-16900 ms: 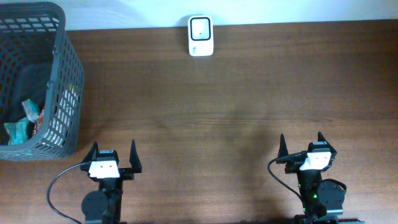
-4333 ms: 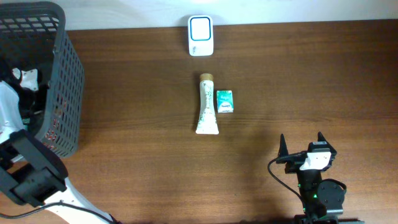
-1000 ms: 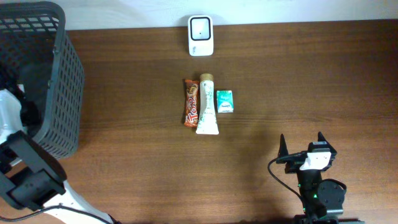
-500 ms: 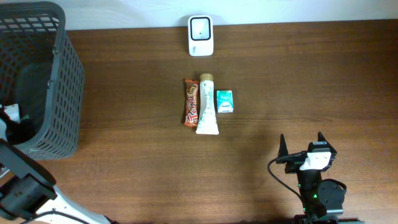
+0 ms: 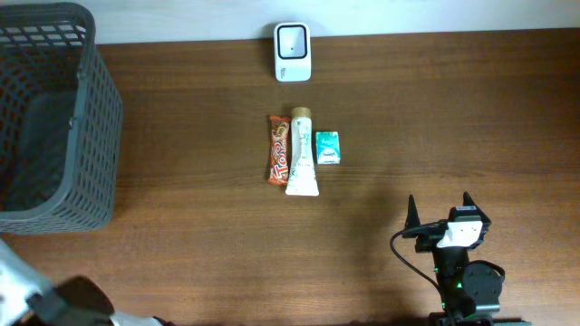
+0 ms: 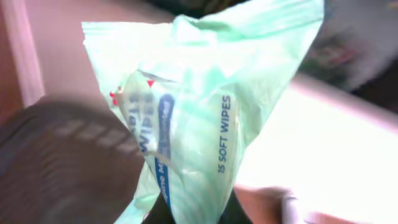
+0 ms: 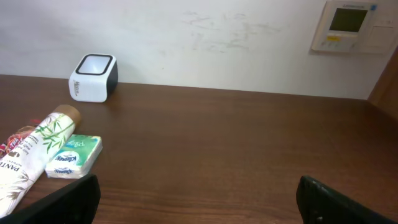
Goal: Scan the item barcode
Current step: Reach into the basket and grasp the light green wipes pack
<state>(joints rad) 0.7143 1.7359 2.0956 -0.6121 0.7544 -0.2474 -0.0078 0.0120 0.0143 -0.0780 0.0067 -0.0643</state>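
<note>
Left claw [image 6: 194, 210] clenched on green wipes pack [image 6: 199, 118], pack directly ahead, right claw [image 5: 439, 204] released

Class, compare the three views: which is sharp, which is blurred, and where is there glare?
Overhead: evenly lit and sharp, except the smeared left arm at the bottom-left corner. Left wrist: the pale green plastic wipes packet fills the frame, surroundings blurred, a washed-out patch at right. Right wrist: crisp to the white box-shaped scanner.

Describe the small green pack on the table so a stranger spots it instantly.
Find the white scanner at the far table edge; three items lie in a row before it. The tissue pack is rightmost, beside the tube: small, squarish, green, far shorter.
</note>
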